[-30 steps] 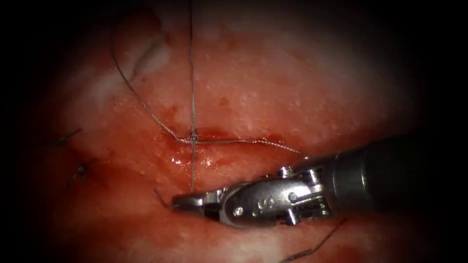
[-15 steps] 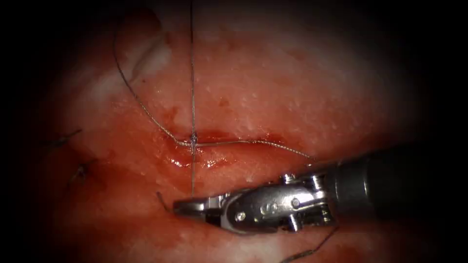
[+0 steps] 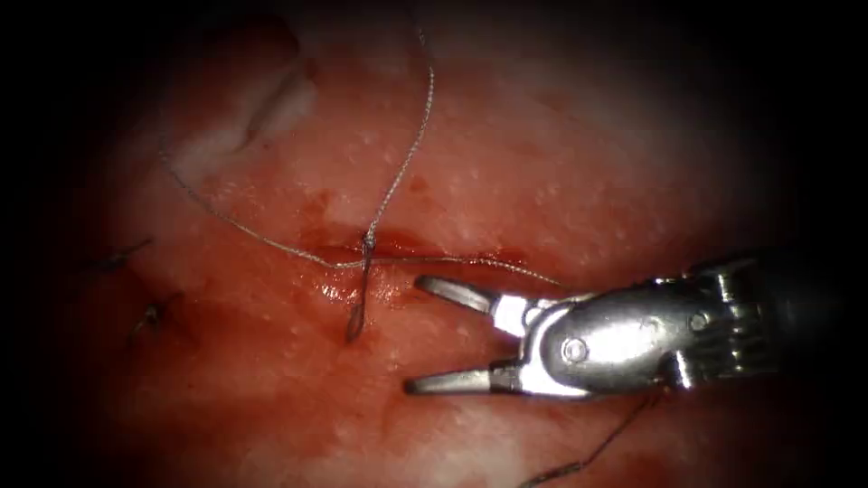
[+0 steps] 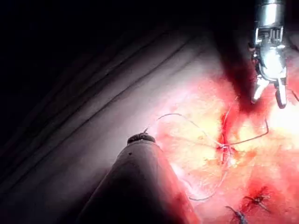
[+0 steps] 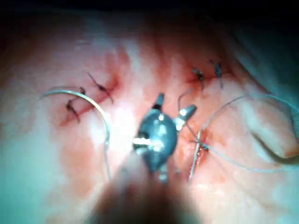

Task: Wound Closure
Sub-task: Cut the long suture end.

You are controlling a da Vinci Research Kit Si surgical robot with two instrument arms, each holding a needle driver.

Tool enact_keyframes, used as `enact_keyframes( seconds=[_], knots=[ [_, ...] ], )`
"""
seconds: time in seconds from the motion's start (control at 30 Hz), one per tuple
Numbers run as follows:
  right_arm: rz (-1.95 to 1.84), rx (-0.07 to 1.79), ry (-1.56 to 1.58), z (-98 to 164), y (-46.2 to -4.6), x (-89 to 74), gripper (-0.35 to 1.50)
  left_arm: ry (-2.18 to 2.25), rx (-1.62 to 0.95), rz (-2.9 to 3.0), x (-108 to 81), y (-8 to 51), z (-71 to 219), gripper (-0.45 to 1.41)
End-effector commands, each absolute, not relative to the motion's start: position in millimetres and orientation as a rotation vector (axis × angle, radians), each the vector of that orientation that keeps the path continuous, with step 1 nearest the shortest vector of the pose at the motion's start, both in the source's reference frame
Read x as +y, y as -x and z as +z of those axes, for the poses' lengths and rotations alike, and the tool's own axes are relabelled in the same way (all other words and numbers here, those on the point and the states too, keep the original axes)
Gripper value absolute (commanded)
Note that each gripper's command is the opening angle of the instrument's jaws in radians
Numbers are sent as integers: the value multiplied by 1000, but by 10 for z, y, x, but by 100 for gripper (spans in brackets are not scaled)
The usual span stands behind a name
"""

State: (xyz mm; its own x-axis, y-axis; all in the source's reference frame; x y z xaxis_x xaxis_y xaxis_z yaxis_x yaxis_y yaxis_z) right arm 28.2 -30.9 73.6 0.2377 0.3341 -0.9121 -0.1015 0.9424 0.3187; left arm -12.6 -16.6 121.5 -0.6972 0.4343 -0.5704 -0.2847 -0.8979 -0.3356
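My right tool (image 3: 425,334): jaws wide apart, holding nothing, just right of the knot (image 3: 366,242) | thread (image 3: 402,163) slack across the cut (image 3: 425,258); short tail free on the tissue (image 3: 561,154) | needle (image 5: 96,109) lying loose on tissue; left tool's jaws: cannot tell

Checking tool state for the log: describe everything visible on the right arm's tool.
The right arm's tool is a shiny metal needle driver on a dark shaft, entering from the right and lying nearly level just below the cut. Its two slim fingers are spread wide, pointing left, with nothing between them. A round pivot screw shows on the wrist. The thread runs just above its upper finger.
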Motion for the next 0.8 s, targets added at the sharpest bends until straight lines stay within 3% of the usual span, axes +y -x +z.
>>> enact_keyframes(
  seconds=[0.03,0.33,0.6,0.8],
  knots=[
    [333,1288,-220,738,-275,-305,123,948,-324,2559,-167,129,1211,-45],
    [676,1259,-333,797,-274,-268,104,960,-352,2588,-198,122,1121,-45],
    [834,1303,-468,868,-302,-259,125,931,-390,2639,-226,136,1065,-45],
    [809,1315,-487,877,-328,-262,126,937,-396,2650,-231,143,1049,-45]
  ],
)
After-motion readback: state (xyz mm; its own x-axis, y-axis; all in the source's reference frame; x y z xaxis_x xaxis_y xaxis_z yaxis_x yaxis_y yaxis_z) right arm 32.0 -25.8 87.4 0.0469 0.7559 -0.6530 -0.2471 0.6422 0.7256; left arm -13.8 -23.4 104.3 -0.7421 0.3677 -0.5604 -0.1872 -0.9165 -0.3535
